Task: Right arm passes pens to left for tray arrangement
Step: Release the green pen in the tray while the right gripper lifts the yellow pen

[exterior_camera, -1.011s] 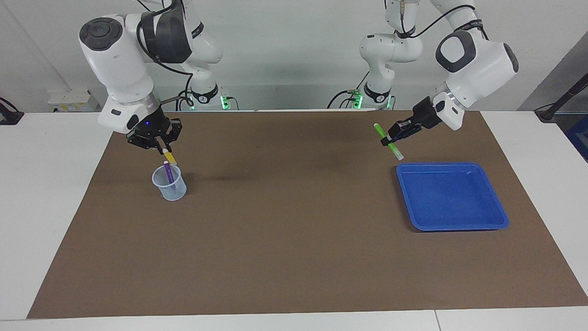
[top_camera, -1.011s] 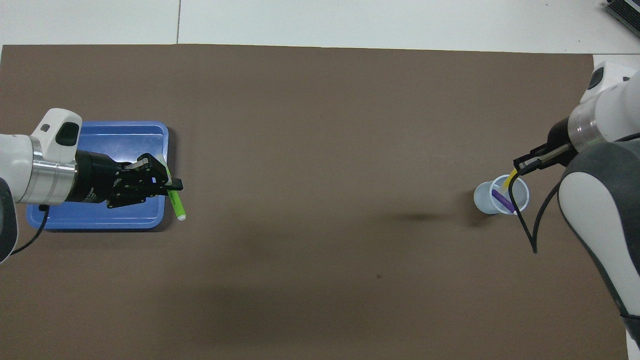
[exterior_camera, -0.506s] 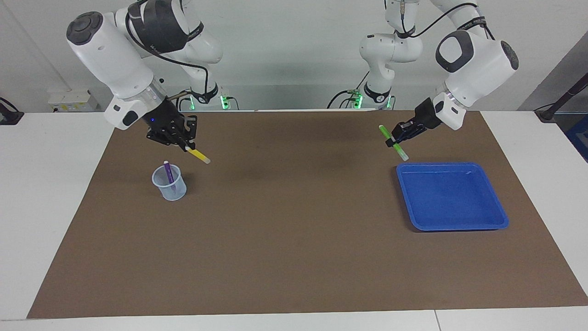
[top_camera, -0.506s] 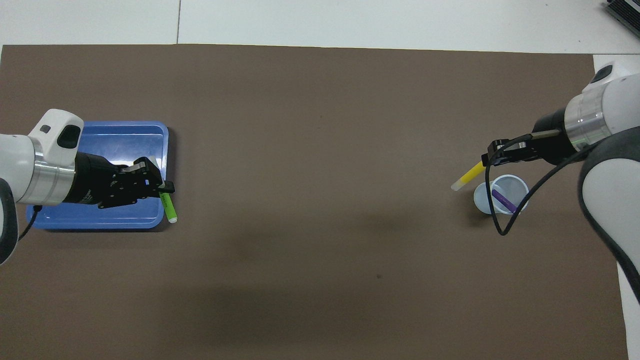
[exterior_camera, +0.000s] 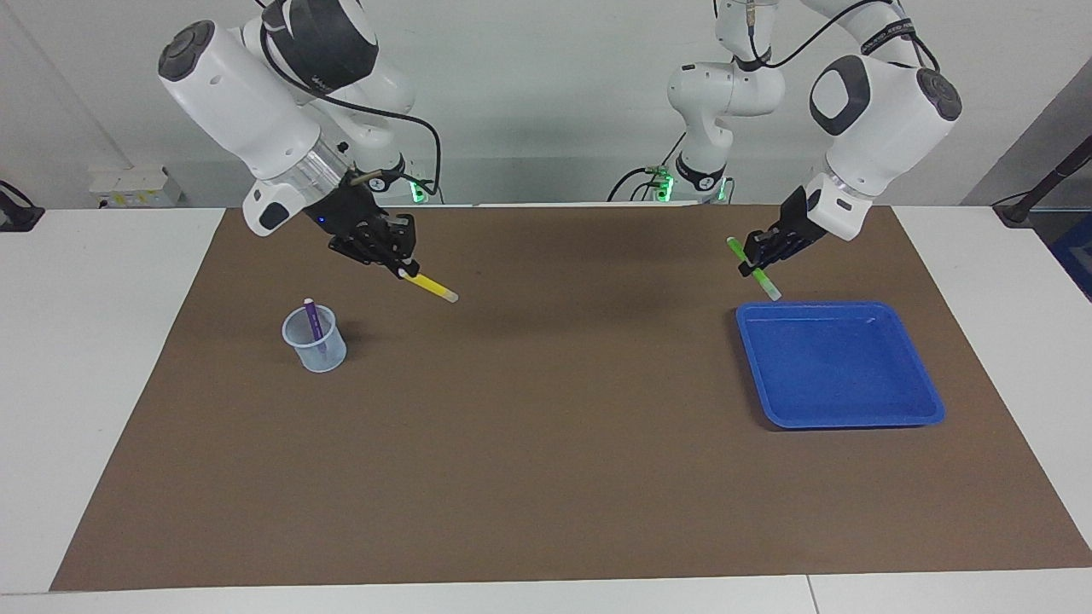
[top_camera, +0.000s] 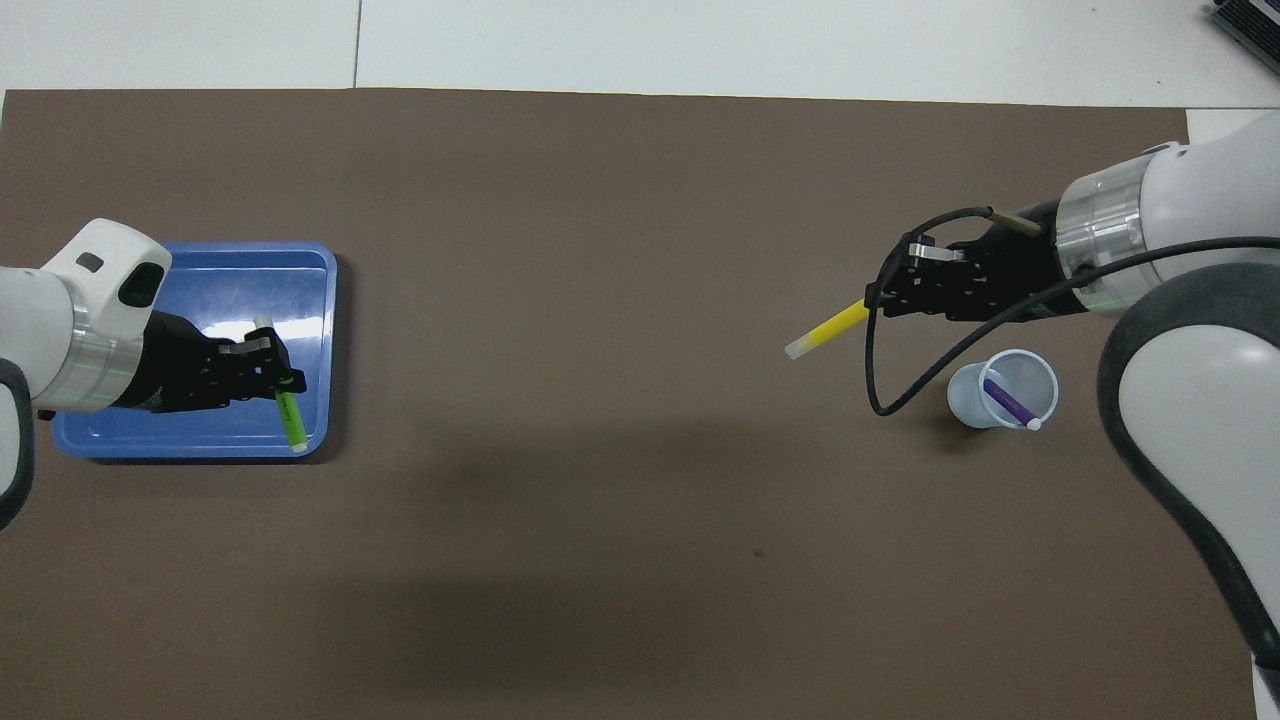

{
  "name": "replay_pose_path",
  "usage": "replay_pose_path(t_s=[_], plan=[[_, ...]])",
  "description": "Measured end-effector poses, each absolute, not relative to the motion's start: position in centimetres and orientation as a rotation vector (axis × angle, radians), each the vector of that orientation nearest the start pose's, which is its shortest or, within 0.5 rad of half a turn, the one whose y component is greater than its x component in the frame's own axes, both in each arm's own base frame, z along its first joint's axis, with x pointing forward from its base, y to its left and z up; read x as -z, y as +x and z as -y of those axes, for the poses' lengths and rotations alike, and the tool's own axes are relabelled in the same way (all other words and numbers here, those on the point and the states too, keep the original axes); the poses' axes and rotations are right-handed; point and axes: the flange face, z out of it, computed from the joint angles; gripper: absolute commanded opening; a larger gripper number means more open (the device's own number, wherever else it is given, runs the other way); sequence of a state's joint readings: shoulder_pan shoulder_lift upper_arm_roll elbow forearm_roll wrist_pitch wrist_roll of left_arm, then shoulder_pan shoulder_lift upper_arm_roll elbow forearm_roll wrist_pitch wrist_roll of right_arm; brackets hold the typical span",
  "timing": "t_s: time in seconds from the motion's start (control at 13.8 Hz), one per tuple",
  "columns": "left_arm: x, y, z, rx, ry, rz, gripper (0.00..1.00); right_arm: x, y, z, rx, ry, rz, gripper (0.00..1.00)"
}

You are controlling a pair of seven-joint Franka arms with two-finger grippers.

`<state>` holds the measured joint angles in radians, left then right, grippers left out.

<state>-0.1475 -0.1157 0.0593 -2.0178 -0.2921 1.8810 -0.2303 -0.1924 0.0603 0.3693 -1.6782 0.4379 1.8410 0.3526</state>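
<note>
The right gripper [exterior_camera: 408, 272] is clamped on one end of the yellow pen [exterior_camera: 431, 286], carried in the air over the brown mat [exterior_camera: 546, 443] on the blue tray's [exterior_camera: 930, 401] side of the translucent cup [exterior_camera: 316, 348], where the purple pen [exterior_camera: 313, 321] is left standing. The left gripper [exterior_camera: 754, 261] is closed on the green pen [exterior_camera: 753, 269], tilted above the tray's cup-side edge. If released from there, the green pen could bounce off the rim onto the mat. The yellow pen, gripped at its end, could be swung loose.

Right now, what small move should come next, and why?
Probably the left gripper, shut on the green pen above the blue tray's rim, lowers it into the tray. The right gripper already holds the yellow pen, moving toward the tray.
</note>
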Motion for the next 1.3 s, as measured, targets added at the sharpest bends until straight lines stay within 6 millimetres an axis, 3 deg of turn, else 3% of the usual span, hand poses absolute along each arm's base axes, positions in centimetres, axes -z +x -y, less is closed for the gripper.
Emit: replay_pose_path(t_s=[0.43,0.79,1.16,1.3], plan=[[-50.1,52.1,1.6,-0.045,-3.308,0.124,0.0,-54.1,55.9,-19.1,-0.075,-2.422,-0.586,0.0],[-49.1,52.2,-0.2,-0.064,-3.259,-0.003,0.0,-54.7,56.0,-19.4,-0.093,-2.254,-0.726,0.0],[-45.2,52.5,-1.2,-0.06,-3.25,0.011,0.0,-55.0,55.1,-22.7,-0.062,-2.225,-0.769,0.0],[-43.6,52.7,-1.2,-0.058,-3.247,0.017,0.0,-54.7,55.0,-22.7,-0.065,-2.227,-0.771,0.0]])
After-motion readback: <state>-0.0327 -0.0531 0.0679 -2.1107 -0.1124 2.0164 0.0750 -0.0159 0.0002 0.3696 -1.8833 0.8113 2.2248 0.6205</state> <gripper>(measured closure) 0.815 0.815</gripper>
